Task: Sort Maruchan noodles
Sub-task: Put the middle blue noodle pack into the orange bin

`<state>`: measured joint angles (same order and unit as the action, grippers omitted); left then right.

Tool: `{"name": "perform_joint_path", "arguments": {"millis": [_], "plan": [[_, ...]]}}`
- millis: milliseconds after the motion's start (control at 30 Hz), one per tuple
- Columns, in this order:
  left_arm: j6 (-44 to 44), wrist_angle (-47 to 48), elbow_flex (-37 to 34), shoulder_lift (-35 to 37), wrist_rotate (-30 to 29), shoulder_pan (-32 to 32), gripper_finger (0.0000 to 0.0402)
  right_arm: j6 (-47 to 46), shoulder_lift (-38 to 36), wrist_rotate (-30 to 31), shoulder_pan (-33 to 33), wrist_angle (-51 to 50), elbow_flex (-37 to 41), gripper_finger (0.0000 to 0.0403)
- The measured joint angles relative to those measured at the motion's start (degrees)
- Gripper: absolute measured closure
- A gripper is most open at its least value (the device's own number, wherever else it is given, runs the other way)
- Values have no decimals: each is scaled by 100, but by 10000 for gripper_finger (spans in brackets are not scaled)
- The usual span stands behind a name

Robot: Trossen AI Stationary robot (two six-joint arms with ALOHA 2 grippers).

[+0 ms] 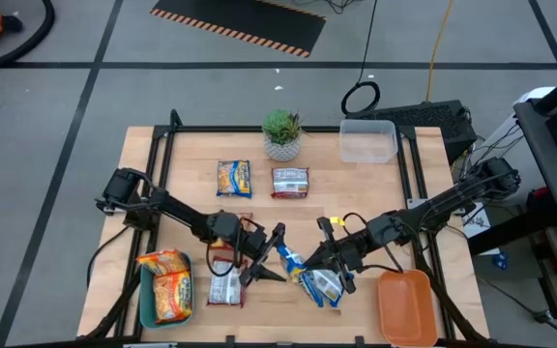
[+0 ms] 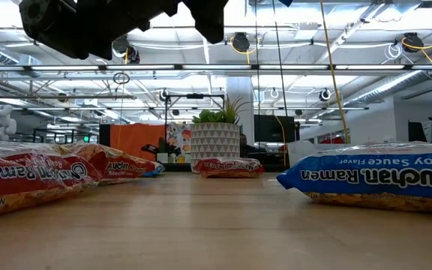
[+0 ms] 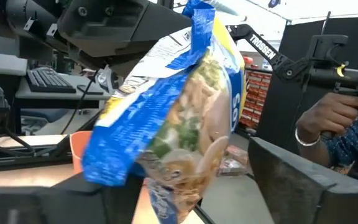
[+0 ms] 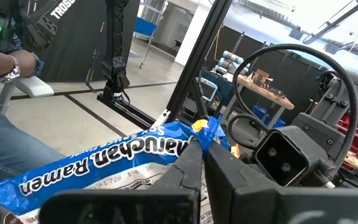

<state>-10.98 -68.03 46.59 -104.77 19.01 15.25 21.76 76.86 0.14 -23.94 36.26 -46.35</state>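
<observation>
Right end effector (image 1: 309, 268) clamped on blue-and-yellow ramen packet (image 1: 319, 282), crinkled plastic, left end effector (image 1: 271, 253) apart beside it

We see both arms reaching well above the table's middle, our left gripper (image 1: 275, 253) spread open and our right gripper (image 1: 325, 253) pinched shut on a blue ramen packet (image 1: 293, 259).

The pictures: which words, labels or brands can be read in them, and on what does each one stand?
"Soy Sauce Flavor", mirrored: on the blue packet, low view.
"Ramen", mirrored: on the same packet.
"Ramen": on the red packet, low view.
"TROSSEN": on the far robot arm, left wrist view.
Packets seen from above: print too small to read.
</observation>
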Motion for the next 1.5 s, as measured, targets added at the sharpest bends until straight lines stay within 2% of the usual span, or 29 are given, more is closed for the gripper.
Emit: {"name": "perform_joint_path", "arguments": {"millis": [233,367,500,733,900,1000,1100,1300,1400,1500], "plan": [[159,20,0,0,41,0,198,0,0,19,0,-9,0,403],[256,43,-2,0,21,0,236,0,0,293,0,-114,0,403],[318,65,-2,0,19,-6,268,0,0,306,-2,-175,0,403],[228,213,-2,5,45,-115,277,-404,-95,380,0,-272,2,394],[187,507,-2,7,42,-213,278,-987,-439,886,-63,-858,4,354],[195,708,-3,7,2,-257,278,-1728,-711,1307,-103,-1358,4,325],[310,1026,-4,7,-412,-267,279,-2625,-966,1700,-136,-1750,4,300],[394,1480,-7,7,-1786,-258,279,-4508,-1106,2479,-144,-2491,4,260],[473,1649,-7,7,-2371,-258,279,-4774,-1037,2655,-93,-2746,4,240],[504,1802,-7,7,-2720,-258,279,-4775,-1034,2709,-44,-2816,11,224]]}}
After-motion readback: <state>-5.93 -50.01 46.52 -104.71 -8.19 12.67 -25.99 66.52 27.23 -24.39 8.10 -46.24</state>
